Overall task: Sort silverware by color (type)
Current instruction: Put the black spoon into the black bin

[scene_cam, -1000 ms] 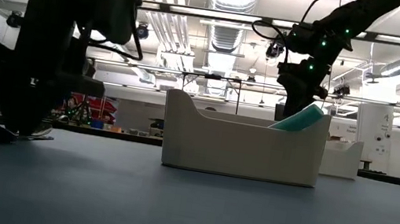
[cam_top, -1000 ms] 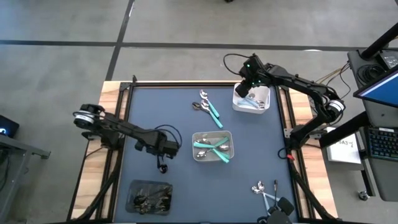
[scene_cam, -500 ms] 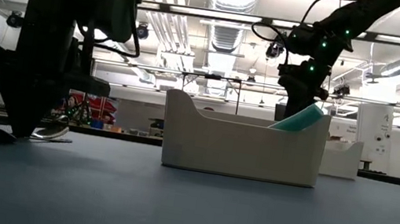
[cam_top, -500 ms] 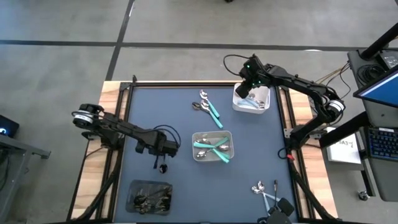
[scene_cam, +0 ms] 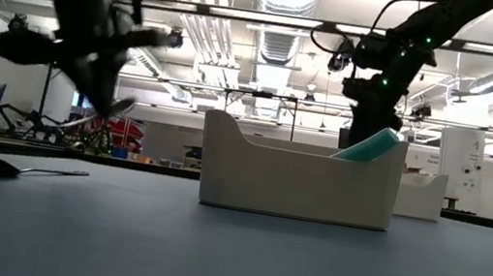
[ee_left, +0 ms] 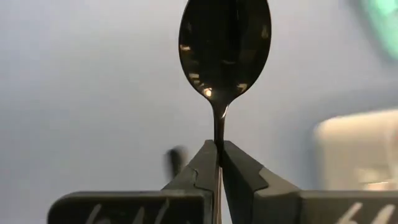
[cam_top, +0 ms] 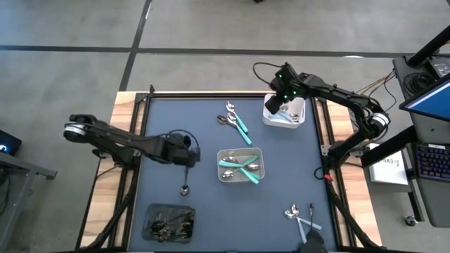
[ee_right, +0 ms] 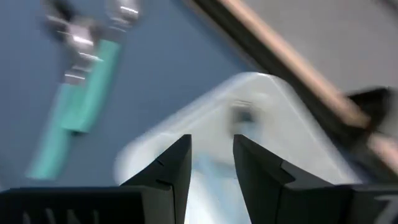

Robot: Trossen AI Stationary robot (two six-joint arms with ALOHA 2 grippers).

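Note:
My left gripper (ee_left: 219, 155) hangs over the table's left half (cam_top: 187, 159) and is shut on a black spoon (ee_left: 224, 43), whose bowl sticks out past the fingertips (scene_cam: 118, 105). Another black spoon (scene_cam: 7, 164) lies flat on the table below it (cam_top: 185, 189). My right gripper (ee_right: 211, 163) stands open over the white tray (cam_top: 285, 112) at the far right, nothing between its fingers. Teal-handled silverware lies in the grey tray (cam_top: 240, 166), and loose teal-handled pieces (cam_top: 237, 121) lie beyond it. My left gripper pinches the black spoon's thin handle (ee_left: 219, 138) just behind the bowl, between its two fingertips. The fingers slant downward and lie along the handle, so the bowl points on past them. The spoon is lifted clear of the table.
A dark tray (cam_top: 169, 222) with black pieces stands at the near left corner. A few pale-handled pieces (cam_top: 301, 216) lie loose at the near right. The blue mat (cam_top: 176, 112) is bare at the far left.
My left gripper has shut on the black spoon on the table, then risen and moved toward the table's far edge, tipping and rolling as it went. The spoon has come up clear of the mat. The other black spoon has stayed on the table.

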